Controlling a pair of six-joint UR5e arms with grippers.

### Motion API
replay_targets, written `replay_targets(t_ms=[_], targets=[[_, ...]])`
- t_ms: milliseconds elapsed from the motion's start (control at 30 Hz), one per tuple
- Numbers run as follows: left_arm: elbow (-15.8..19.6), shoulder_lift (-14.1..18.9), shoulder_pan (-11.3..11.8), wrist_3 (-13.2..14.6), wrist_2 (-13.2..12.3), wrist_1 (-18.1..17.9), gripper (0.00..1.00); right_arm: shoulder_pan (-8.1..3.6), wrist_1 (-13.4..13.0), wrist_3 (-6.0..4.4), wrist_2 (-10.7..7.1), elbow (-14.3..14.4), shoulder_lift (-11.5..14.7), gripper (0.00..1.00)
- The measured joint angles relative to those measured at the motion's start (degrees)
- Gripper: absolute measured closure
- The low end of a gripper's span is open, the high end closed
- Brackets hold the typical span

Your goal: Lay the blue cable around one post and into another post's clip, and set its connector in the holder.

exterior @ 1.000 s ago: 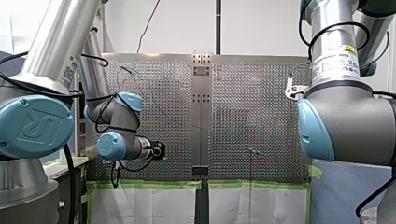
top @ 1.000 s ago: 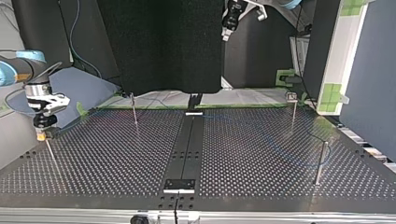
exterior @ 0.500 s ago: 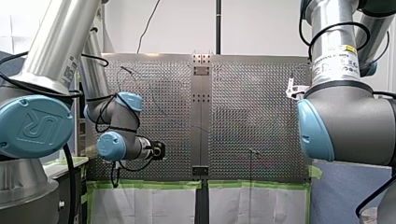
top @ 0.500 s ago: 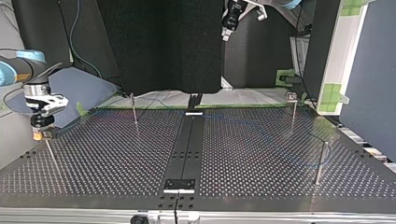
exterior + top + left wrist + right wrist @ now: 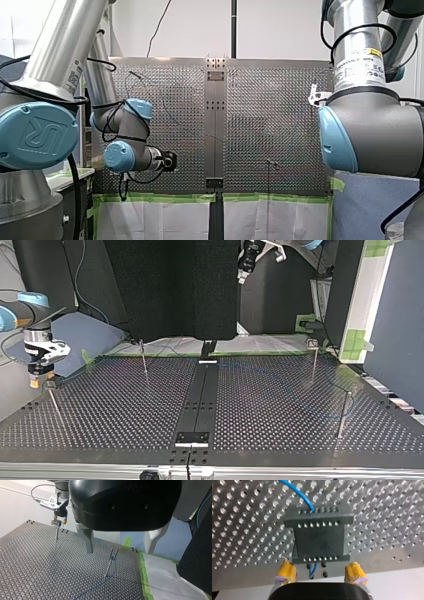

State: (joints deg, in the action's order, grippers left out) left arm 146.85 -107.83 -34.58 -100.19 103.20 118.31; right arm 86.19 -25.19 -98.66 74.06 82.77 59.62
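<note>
Right under my right gripper [image 5: 322, 568] sits a dark grey connector block [image 5: 319, 540], with the blue cable [image 5: 297, 492] leaving its far side. The yellow pads [image 5: 287, 571] stand apart on either side, clear of the block, holding nothing. In the top view my right gripper [image 5: 34, 382] hangs just beside the top of the holder post [image 5: 51, 386] at the left. My left gripper [image 5: 120, 547] is open and empty, high over the table [image 5: 243, 271]. The cable [image 5: 100, 583] runs past a clip post [image 5: 111, 562].
Thin posts stand on the perforated table [image 5: 280, 435]: one at the back left [image 5: 143, 357], one at the back right [image 5: 313, 357], one at the right [image 5: 343, 412]. A dark rail [image 5: 200, 400] runs down the middle. Green tape [image 5: 150, 355] edges the far side.
My right gripper has sunk slightly and drifted toward the top view's left, off the holder post's top. My left arm has stayed still.
</note>
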Motion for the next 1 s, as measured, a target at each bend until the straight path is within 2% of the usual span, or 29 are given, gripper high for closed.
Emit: replay_targets(t_ms=[333,533,667,767,900,1000], targets=[[0.0,0.0,0.0,0.0,0.0,0.0,0.0,-0.29,2.1,-0.71,4.92,0.3,0.0,0.0],[0.0,0.0,-0.1,0.0,0.0,0.0,0.0,-0.36,3.1,-1.29,8.01,2.3,0.5,0.0],[0.0,0.0,-0.1,0.0,-0.1,0.0,0.0,-0.07,1.6,-2.75,10.19,4.3,2.1,0.0],[0.0,0.0,-0.3,0.0,-0.2,0.0,0.0,0.44,0.0,-3.29,11.82,6.0,3.7,0.0],[0.0,0.0,-0.6,0.0,-0.4,-0.1,0.0,1.22,-1.9,-3.19,13.79,8.0,5.7,0.0],[0.0,0.0,-0.8,-0.1,-0.8,0.0,0.0,1.86,-3.3,-3.08,14.37,9.4,7.1,0.0]])
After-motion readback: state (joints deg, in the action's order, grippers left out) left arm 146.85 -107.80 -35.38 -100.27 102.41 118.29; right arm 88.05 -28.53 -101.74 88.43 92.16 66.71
